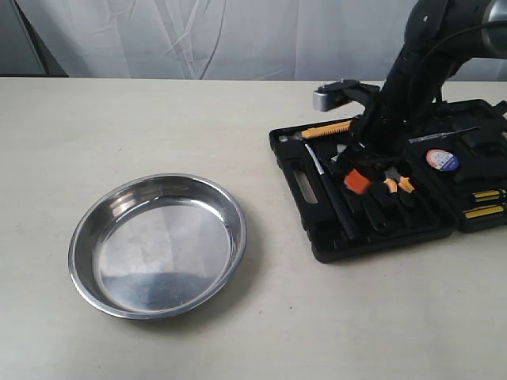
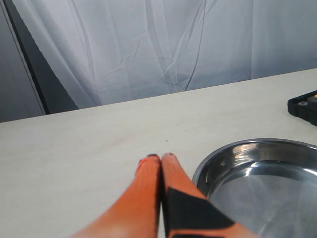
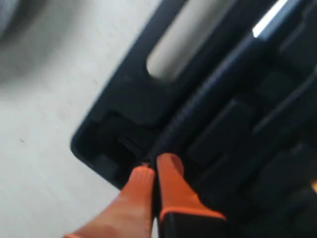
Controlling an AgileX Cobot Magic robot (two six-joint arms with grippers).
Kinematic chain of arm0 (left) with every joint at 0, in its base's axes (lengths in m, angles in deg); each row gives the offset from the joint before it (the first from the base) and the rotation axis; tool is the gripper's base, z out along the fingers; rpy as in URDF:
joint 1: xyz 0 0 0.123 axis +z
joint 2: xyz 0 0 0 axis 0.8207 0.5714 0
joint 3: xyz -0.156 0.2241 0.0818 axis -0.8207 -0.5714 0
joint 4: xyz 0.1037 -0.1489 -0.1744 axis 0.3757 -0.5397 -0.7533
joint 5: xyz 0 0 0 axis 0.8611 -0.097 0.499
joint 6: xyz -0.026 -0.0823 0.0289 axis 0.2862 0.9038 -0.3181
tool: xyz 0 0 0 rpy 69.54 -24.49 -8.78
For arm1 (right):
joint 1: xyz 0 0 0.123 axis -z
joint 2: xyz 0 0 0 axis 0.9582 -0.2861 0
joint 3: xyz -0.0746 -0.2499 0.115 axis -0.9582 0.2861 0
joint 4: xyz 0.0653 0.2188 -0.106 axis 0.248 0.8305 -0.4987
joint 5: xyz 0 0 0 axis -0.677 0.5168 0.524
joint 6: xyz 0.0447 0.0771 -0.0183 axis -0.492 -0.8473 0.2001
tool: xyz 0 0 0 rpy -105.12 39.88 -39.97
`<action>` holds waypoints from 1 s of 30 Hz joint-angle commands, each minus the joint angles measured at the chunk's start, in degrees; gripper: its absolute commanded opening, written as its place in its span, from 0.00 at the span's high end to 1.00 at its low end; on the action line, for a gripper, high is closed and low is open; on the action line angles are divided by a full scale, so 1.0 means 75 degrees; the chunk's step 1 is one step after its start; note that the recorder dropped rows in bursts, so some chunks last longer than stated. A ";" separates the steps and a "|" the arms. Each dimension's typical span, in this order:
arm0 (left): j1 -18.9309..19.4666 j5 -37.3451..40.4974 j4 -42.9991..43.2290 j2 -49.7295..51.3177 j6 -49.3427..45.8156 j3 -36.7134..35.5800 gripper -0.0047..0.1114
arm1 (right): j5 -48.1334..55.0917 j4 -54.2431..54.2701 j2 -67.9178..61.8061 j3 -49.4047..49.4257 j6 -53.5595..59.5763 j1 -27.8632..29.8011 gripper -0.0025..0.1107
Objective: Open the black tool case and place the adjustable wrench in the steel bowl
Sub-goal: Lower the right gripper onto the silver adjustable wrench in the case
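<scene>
The black tool case (image 1: 317, 237) lies open at the right of the table, with tools in its moulded recesses. My right gripper (image 1: 358, 186) hangs over its left half. In the right wrist view the right gripper (image 3: 156, 166) is shut, with nothing seen between its orange fingers, and it points at a ribbed black handle near the case (image 3: 124, 104) corner by the handle slot. I cannot make out the adjustable wrench; the arm covers part of the case. The steel bowl (image 1: 79, 237) sits empty at the left. My left gripper (image 2: 160, 157) is shut above the table beside the bowl's rim (image 2: 218, 156).
A long hammer (image 1: 329, 194) with a black handle lies next to the handle slot (image 1: 303, 184). Orange-handled pliers (image 1: 400, 184) and a round tape measure (image 1: 442, 160) sit further right. A corner of the case (image 2: 304, 105) shows beyond the bowl. White curtains hang behind the table.
</scene>
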 commanded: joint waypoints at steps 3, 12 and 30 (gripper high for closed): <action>-0.0028 -0.0047 -0.0020 0.0027 0.0014 0.0016 0.96 | -0.0604 -0.3790 0.0030 -0.0033 -0.4813 0.0038 0.97; -0.0028 -0.0047 -0.0020 0.0027 0.0014 0.0016 0.96 | -0.2772 -0.3141 0.0026 -0.0033 -0.4850 -0.0094 0.97; -0.0028 -0.0047 -0.0020 0.0027 0.0014 0.0016 0.96 | -0.2882 -0.2019 -0.0442 -0.0033 -0.3830 -0.0202 0.54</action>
